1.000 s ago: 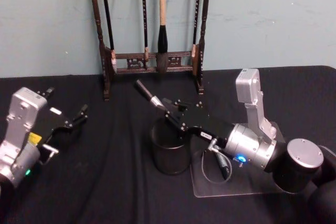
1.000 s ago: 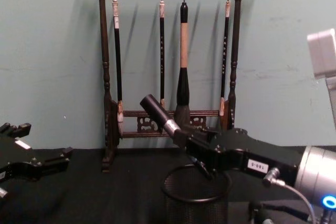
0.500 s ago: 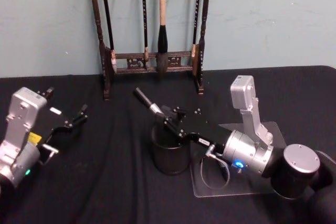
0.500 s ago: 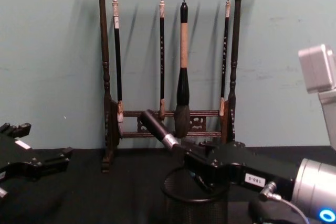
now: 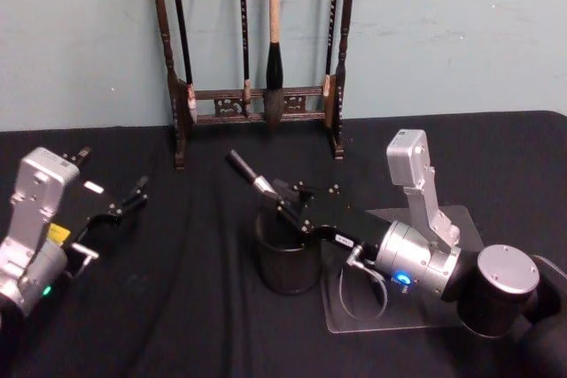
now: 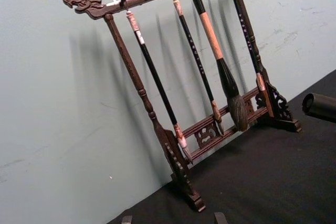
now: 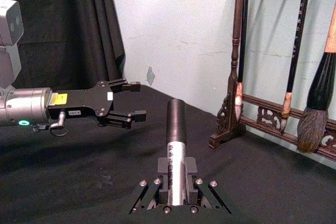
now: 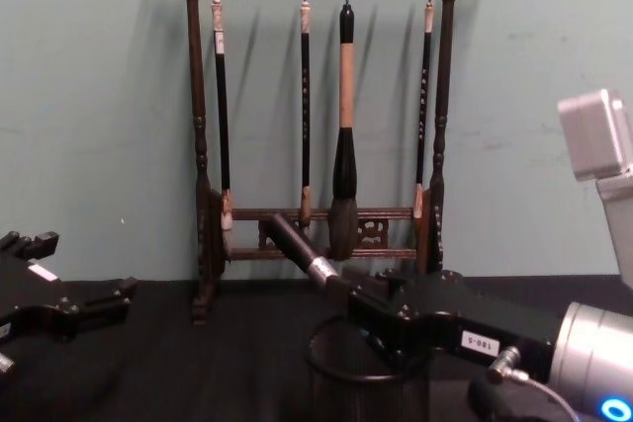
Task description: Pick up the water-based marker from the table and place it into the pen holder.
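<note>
— Fingers of the right gripper (image 5: 283,204), how set?
— Closed on the water-based marker (image 5: 252,179), pinching the silvery lower part of the barrel from both sides. Plain to see from the right wrist, with the black cap end sticking out past the fingertips.

— And where with the marker?
— Up in the air over the pen holder (image 5: 285,267), held at a slant. Cap end raised and leaning toward the far left corner of the table (image 5: 195,307). Lower end tucked behind the gripper body, right above the rim. Cannot tell whether inside the cup or just over it.

— Pen holder itself?
— Upright on the black cloth, about midway between the left and right edges, nearer the front edge than the back. Just beside the left edge of a clear sheet (image 5: 407,314) lying under the right arm.

— Behind all that?
— Tall brush rack (image 5: 257,99) standing along the far edge against the wall, well apart from the pen holder. Four brushes (image 8: 344,145) hanging from the top bar.

— Left gripper (image 7: 140,98)?
— Parked near the left edge, above the cloth. Fingers spread wide, gripping nothing. Well apart from both marker and pen holder.
</note>
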### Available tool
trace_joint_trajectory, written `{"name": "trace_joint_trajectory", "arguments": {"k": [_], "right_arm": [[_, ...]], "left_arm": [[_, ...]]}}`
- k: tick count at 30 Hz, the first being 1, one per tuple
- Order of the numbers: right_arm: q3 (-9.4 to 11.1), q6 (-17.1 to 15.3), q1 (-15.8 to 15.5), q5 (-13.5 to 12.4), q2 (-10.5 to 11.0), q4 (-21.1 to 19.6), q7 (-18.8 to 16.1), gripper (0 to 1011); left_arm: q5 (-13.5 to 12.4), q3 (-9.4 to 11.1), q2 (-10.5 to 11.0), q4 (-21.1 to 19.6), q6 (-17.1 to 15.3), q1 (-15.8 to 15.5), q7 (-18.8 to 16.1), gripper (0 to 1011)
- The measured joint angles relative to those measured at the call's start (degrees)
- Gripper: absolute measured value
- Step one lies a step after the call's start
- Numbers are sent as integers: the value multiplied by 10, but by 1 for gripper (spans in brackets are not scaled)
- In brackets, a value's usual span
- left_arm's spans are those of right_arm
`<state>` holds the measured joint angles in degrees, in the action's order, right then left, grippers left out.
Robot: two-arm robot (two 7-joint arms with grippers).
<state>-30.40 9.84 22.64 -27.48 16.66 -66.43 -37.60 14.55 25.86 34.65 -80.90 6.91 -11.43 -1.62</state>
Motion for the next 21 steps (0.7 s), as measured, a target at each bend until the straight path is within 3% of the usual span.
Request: {"name": "trace_joint_trajectory", "arguments": {"k": [4, 18, 21], "right_arm": [[0, 0, 0, -1, 0, 0, -1, 229], [1, 0, 1, -2, 0, 0, -3, 693], [1, 0, 1, -3, 0, 0, -3, 751]], "left_arm": [[0, 0, 0, 0, 0, 0, 0, 1009], [0, 0, 0, 0, 0, 0, 0, 1009], [0, 0, 0, 0, 0, 0, 0, 1009]]}}
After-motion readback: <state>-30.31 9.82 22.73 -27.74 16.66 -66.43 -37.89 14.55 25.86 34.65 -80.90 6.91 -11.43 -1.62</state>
